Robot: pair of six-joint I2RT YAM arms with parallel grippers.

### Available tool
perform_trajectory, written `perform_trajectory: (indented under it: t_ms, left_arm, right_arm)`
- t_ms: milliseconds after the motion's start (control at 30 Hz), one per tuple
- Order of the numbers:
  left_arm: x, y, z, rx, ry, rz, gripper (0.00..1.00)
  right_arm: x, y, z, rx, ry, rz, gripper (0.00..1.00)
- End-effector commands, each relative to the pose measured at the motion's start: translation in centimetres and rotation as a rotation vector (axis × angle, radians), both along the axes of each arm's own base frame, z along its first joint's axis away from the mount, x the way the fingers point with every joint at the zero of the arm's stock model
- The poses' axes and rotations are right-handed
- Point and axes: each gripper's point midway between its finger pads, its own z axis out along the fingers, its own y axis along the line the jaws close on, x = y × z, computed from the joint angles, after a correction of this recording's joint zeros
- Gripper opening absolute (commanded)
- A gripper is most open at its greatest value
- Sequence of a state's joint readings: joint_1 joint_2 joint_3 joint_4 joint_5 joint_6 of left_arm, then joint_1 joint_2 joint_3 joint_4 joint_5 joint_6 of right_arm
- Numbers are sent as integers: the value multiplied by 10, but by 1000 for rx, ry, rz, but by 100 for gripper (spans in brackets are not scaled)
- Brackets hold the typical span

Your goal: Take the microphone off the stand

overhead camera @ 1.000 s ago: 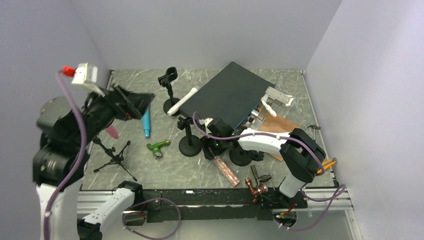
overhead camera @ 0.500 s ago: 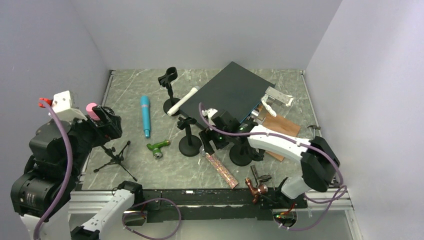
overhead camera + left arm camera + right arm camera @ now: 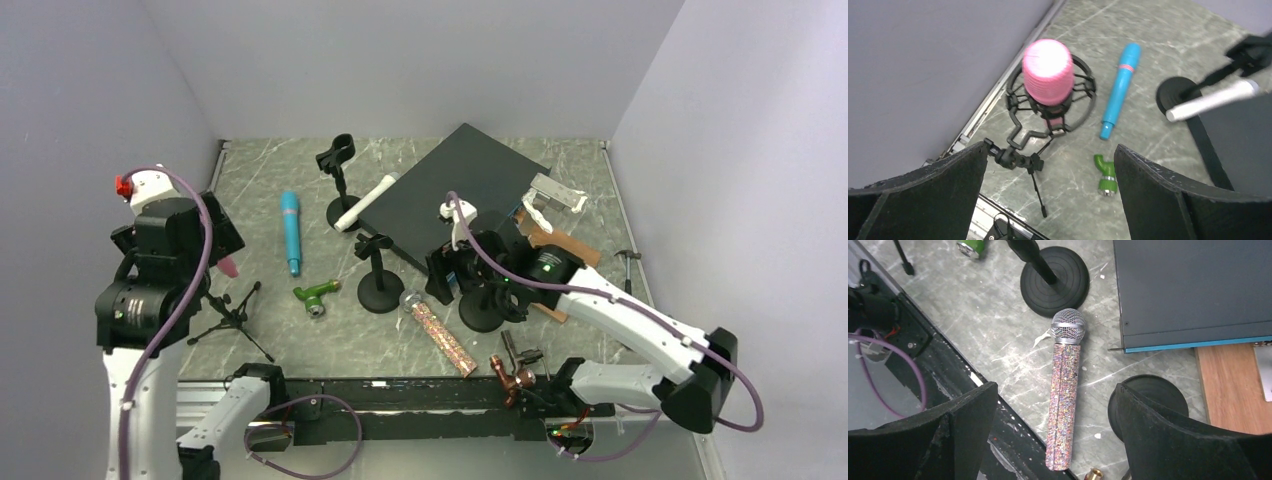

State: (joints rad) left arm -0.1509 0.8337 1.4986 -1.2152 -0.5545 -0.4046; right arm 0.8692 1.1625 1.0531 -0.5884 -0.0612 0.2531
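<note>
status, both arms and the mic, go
Left gripper open, poised over pink microphone. It sits in tripod stand, not removed. Right gripper open above glitter microphone lying flat. No obstruction seen.

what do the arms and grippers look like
Both the left arm and right arm have white links with black joints. A purple cable loops along each. The left wrist carries a white camera block with a red plug. The fingers are wide, black and rough-textured.
</note>
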Motion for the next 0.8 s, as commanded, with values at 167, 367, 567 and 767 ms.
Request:
perform_trajectory:
  t_ms: [167, 367, 567, 767]
  left_arm:
    - [44, 28, -7, -32, -52, 124, 98]
    - [59, 35, -8, -25, -50, 142, 91]
    - [56, 36, -23, -83, -18, 191, 74]
    - [51, 40, -32, -68, -4, 212, 75]
  right_arm:
    - [-10, -7, 66, 127, -134, 52, 91]
    - [-11, -14, 84, 148, -189, 54, 98]
    - [-9, -21, 102, 187, -269, 35, 100]
    - [-6, -25, 108, 193, -305, 16, 100]
